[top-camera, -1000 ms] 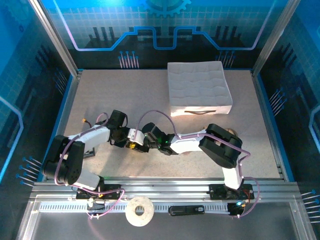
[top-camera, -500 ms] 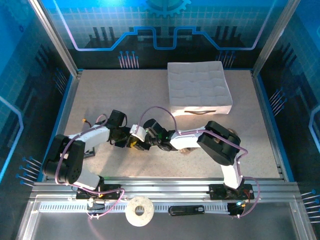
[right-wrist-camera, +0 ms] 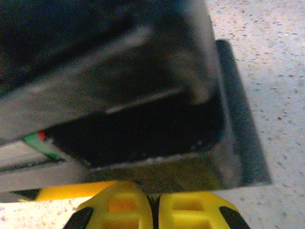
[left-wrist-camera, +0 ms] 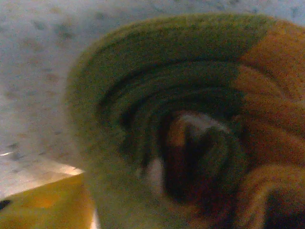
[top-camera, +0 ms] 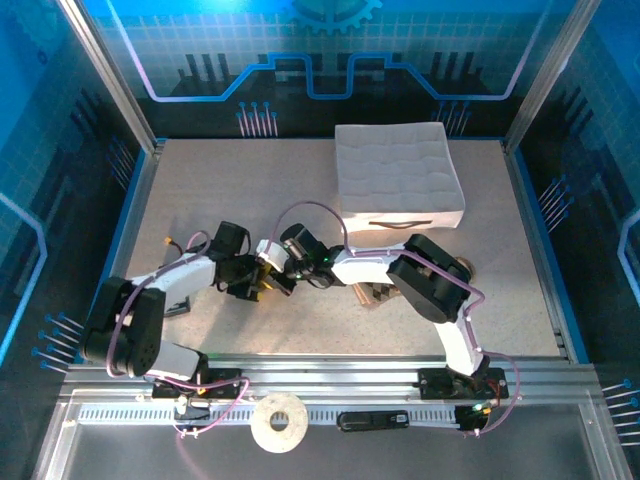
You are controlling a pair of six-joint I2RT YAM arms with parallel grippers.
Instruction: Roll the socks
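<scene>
The olive-green sock [left-wrist-camera: 157, 95] with orange toe is rolled into a coil close in front of my left wrist camera. One yellow left finger [left-wrist-camera: 43, 205] stands far out at the lower left, so the jaws are wide around the roll. My left gripper [top-camera: 258, 285] and right gripper [top-camera: 272, 272] meet at the table's middle left, hiding the roll from above. The right gripper [right-wrist-camera: 153, 200] is shut, tips together, touching a strip of green sock [right-wrist-camera: 181, 174] under the left gripper's black body. The argyle sock [top-camera: 370, 294] peeks from under the right forearm.
A white quilted box [top-camera: 398, 175] stands at the back right of the table. A roll of tape [top-camera: 280, 422] and a black bar [top-camera: 372, 420] lie on the front rail. Blue walls close in the table on three sides.
The right arm has turned a little against the left gripper and its jaws have closed. The left jaws have widened around the sock roll.
</scene>
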